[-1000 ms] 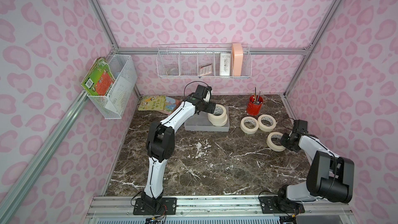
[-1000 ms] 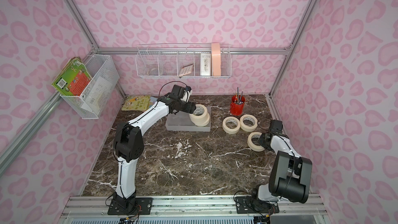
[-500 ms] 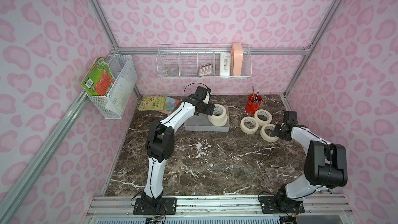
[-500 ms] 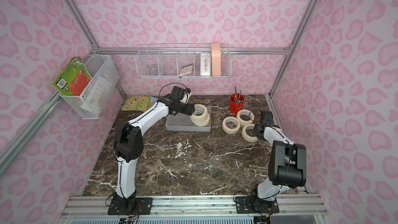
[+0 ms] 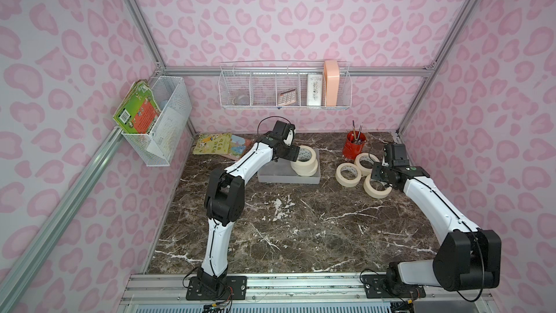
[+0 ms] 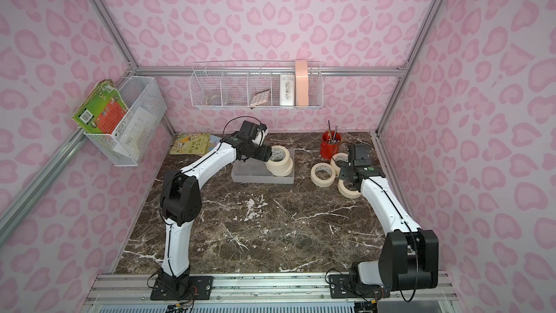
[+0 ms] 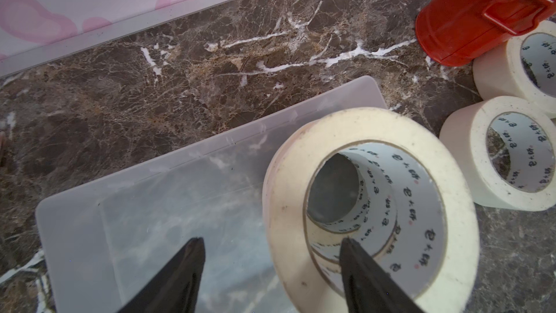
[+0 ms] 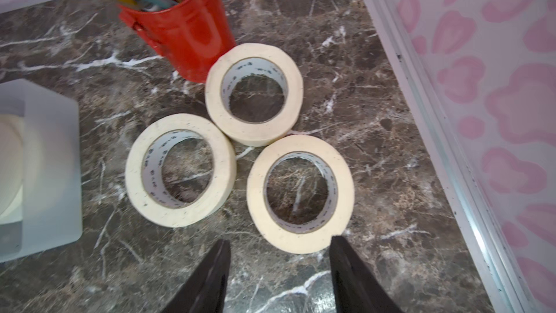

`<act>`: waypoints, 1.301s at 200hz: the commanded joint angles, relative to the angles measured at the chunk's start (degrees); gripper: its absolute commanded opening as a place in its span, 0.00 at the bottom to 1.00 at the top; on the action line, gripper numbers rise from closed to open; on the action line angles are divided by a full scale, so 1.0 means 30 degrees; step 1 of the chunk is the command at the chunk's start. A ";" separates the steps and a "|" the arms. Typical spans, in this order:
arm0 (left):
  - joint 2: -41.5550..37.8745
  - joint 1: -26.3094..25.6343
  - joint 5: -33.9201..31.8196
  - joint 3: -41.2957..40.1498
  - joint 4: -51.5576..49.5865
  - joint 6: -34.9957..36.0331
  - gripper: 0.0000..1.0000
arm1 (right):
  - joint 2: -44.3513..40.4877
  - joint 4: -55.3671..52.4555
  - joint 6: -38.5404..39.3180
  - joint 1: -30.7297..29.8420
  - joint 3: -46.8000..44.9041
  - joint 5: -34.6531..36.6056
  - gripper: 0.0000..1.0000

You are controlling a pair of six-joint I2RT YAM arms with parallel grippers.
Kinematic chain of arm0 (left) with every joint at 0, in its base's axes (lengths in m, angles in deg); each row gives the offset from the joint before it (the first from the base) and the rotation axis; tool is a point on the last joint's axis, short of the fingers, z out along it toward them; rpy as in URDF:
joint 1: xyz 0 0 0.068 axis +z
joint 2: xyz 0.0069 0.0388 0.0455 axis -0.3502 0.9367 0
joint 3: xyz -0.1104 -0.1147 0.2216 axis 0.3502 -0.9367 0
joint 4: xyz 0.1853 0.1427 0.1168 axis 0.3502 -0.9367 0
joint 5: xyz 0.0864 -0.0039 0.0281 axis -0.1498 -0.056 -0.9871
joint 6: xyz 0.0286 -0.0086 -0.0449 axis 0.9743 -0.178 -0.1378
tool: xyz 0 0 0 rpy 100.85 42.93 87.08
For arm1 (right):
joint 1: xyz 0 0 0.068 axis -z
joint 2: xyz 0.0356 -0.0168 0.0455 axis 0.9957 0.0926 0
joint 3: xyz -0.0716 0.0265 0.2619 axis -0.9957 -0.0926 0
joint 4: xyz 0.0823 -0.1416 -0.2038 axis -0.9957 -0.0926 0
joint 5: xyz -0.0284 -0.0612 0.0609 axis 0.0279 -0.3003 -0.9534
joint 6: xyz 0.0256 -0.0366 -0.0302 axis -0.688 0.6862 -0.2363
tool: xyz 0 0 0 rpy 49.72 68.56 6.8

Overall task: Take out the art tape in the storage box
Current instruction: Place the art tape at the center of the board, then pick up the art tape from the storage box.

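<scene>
A tilted stack of art tape rolls [image 5: 304, 161] [image 6: 278, 162] sits at the right end of the grey storage box [image 5: 278, 176] [image 6: 249, 176] [image 7: 150, 221]. My left gripper [image 7: 270, 240] [image 5: 293, 156] is open and straddles the top roll's [image 7: 285, 206] wall. One finger [image 7: 358, 266] is inside the core and the other [image 7: 189, 266] stands clear outside it. Three rolls [image 8: 135, 176] [image 8: 254, 133] [image 8: 301, 242] lie flat on the marble, touching one another. My right gripper [image 8: 279, 239] [image 5: 377, 174] is part open, raised well above the nearest roll [image 5: 376, 191], holding nothing.
A red cup [image 5: 355, 146] [image 8: 186, 34] with brushes stands right behind the loose rolls. Picture books [image 5: 221, 146] lie at the back left of the table. Wire baskets [image 5: 284, 88] [image 5: 156, 121] hang on the walls. The right wall rail [image 8: 436, 133] runs close to my right gripper.
My right gripper slid its roll inward next to the two others, opened and let it go. My left gripper stayed at the stack, its jaws slightly narrower.
</scene>
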 commanded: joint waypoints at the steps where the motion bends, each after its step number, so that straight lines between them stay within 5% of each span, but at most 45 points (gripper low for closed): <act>1: 0.0479 -0.0069 0.0443 0.0446 -0.0309 -0.0254 0.69 | 0.0314 -0.0736 0.0130 -0.1204 0.0777 -0.0547 0.54; 45: 0.0551 -0.0230 0.0049 0.0714 -0.0195 -0.0331 0.21 | 0.1516 -0.1024 0.0218 -0.3778 0.2636 -0.1400 0.53; 94: -0.1607 -0.0306 -0.1745 0.0471 -0.1090 0.0818 0.00 | 0.3002 -0.1110 0.0263 -0.6274 0.5213 -0.1968 0.52; 141: -0.4975 -0.1310 -0.3266 -0.1231 -0.1616 0.2086 0.00 | 0.3766 -0.1042 -0.0429 -0.6864 0.6990 -0.2062 0.52; 185: -0.6837 -0.3364 -0.2927 -0.3590 -0.1394 0.1575 0.00 | 0.1405 -0.0431 -0.1097 -0.2700 0.3893 -0.2387 0.50; 260: -0.2534 -0.6779 0.0429 -0.2512 0.0621 -0.1166 0.00 | -0.1358 0.0307 -0.0368 0.2774 0.0361 -0.3276 0.50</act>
